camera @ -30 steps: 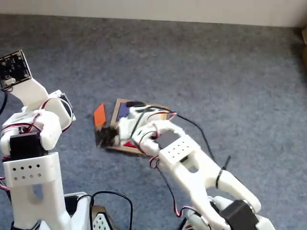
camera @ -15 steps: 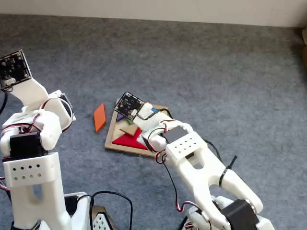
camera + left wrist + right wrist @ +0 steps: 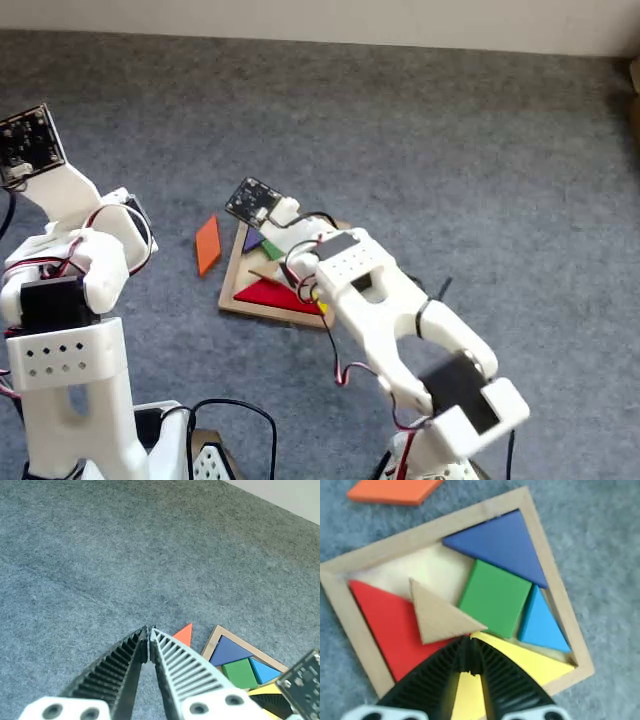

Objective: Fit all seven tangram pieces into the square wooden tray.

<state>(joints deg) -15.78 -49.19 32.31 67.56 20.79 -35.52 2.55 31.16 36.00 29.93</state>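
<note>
A square wooden tray [image 3: 258, 309] was seen at frame centre, an orange parallelogram piece [image 3: 207, 244] just left of it.
The left end effector [image 3: 149, 630] and right end effector [image 3: 470, 652] were closed, empty.

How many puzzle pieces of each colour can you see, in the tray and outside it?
orange piece: 1
dark blue piece: 1
green piece: 1
light blue piece: 1
yellow piece: 1
red piece: 1
tan piece: 1
Total: 7
</note>
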